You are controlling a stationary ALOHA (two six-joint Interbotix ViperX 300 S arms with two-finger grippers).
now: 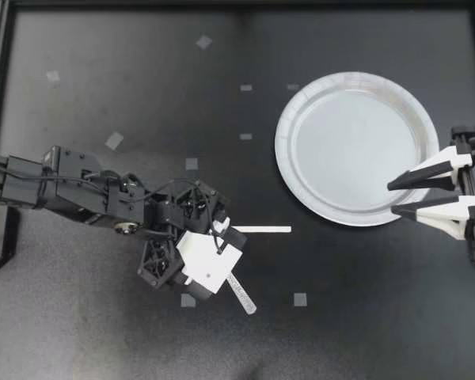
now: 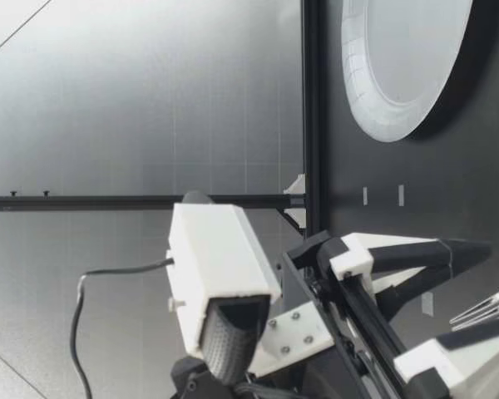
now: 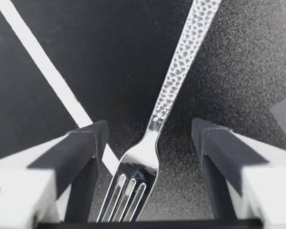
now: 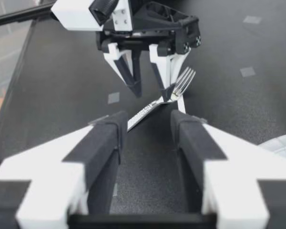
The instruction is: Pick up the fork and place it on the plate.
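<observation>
The silver fork [image 1: 242, 294] lies on the black mat, only its hammered handle showing from under my left wrist. My left gripper [image 1: 214, 265] points down over its tine end. In the left wrist view the fork [image 3: 181, 62] runs between the fingers [image 3: 86, 143] with a gap on each side, so the gripper [image 3: 150, 138] is open. The low view shows the tines [image 2: 482, 312] between those fingers [image 2: 416, 249]. The white plate [image 1: 283, 142] sits at the right. My right gripper [image 1: 404, 198] hangs open and empty over its near rim, facing the left gripper [image 4: 152, 91] and the fork [image 4: 181, 82].
A white tape strip [image 1: 261, 229] lies just beside the fork toward the plate. Several small grey tape squares [image 1: 300, 299] dot the mat. The black table frame [image 1: 237, 4] borders the far edge and the sides.
</observation>
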